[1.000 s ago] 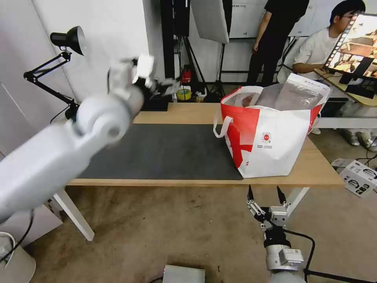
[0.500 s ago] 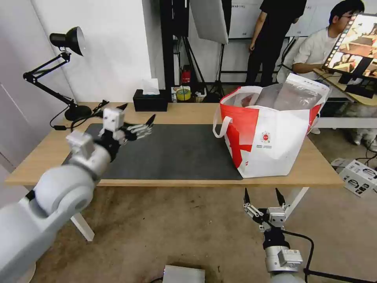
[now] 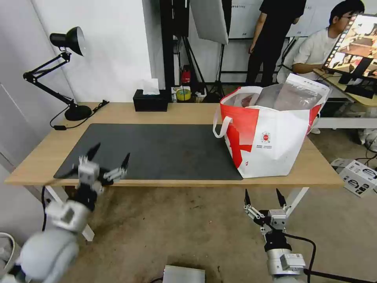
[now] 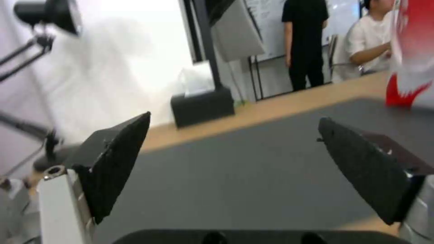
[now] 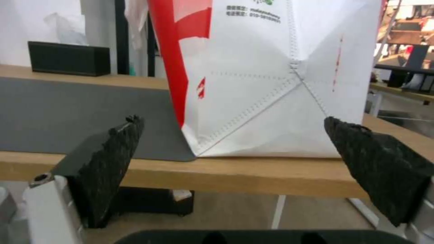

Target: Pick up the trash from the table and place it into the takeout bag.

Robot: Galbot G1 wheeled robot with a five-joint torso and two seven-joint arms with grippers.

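While both arms hang low at the near edge of the table (image 3: pixel 176 114), the left gripper (image 3: pixel 105 162) and right gripper (image 3: pixel 264 199) stand wide and empty. The takeout bag (image 3: pixel 271 137) sits on the tabletop's right end, partly on the dark mat (image 3: pixel 157 149). Risk, as judged: a rising right gripper could catch the table edge or nudge the bag, tipping it.

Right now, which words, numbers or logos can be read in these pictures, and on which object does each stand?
"010-…": start of a printed number on the takeout bag, right wrist view; the rest too blurred.
Line above it: unreadable.
Small round red logo on the bag, head view: text beneath too small.
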